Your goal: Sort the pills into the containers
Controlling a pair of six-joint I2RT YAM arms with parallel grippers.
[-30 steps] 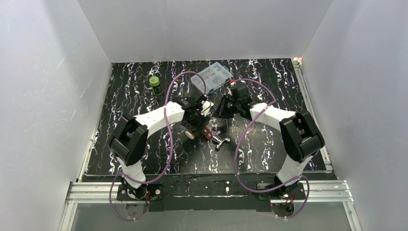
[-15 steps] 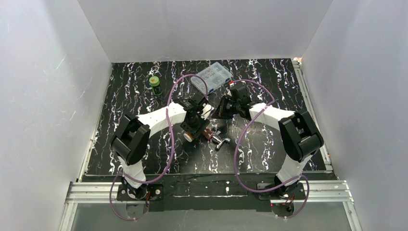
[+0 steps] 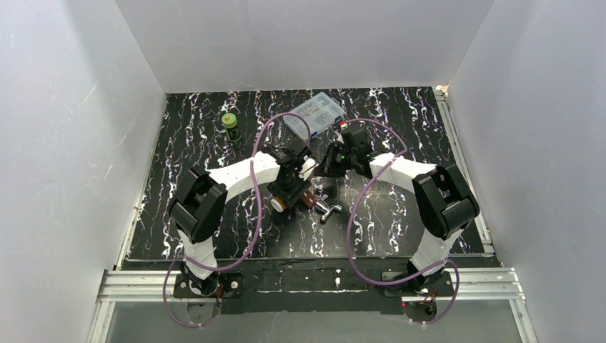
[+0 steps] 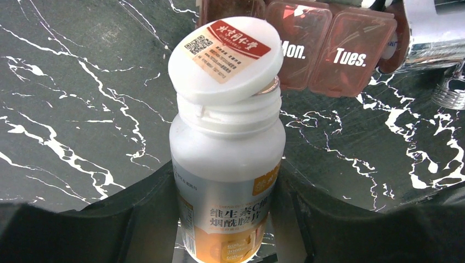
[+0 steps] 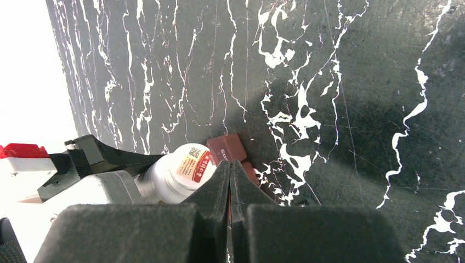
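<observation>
Black white-veined marble tabletop [image 3: 200, 143], white walls [image 3: 307, 43]; left gripper [image 4: 227, 203] clamps a white plastic pill bottle [image 4: 227, 142], right gripper [image 5: 230, 172] closed, seemingly empty.

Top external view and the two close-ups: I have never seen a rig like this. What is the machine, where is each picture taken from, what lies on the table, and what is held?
Two robot arms are bolted at the near edge of a black marbled table. The wide picture comes from a fixed camera above and behind them. The other two come from a camera on each wrist. The left gripper is clamped on a white pill bottle whose lid is tipped open, close to a red-brown pill case marked Mon. and Tues. The right gripper is shut, with nothing seen in it. Also on the table are a shiny metal piece, a clear compartment box and a small green jar.
</observation>
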